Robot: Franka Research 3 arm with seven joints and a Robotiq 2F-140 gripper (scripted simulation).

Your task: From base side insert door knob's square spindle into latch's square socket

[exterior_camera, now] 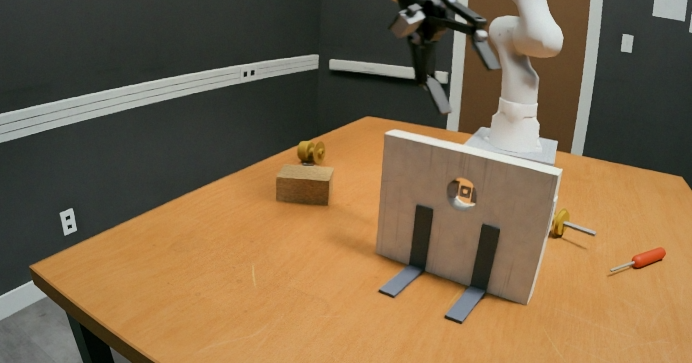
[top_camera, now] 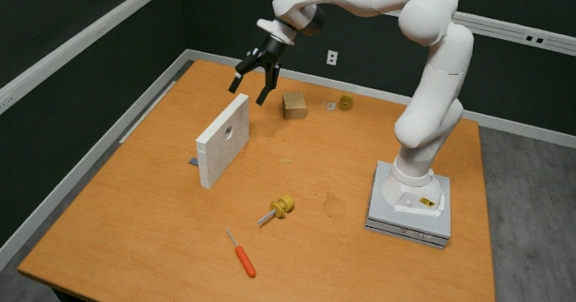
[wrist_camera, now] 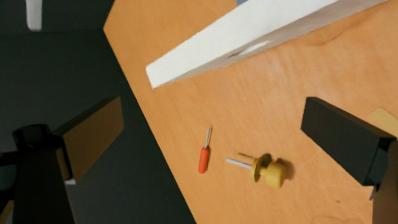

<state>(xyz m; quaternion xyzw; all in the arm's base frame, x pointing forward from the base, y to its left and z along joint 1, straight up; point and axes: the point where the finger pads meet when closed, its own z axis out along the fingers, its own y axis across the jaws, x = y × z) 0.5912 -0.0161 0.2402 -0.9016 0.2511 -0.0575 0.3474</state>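
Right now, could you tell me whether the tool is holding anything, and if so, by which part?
Nothing is held. The tool is open in the air above the wooden panel; the door knob lies untouched on the table.

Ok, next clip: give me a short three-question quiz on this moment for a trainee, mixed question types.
1. True or false: the gripper is shut on the door knob.
2. Multiple choice: where does the knob with the spindle lie? A) in the board's hole B) on the table between the white board and the robot base C) on the wooden block
3. Fill in: the tool lying near the knob, with an orange handle, is a ____.

Key: 1 false, the gripper is open and empty above the board; 2 B; 3 screwdriver.
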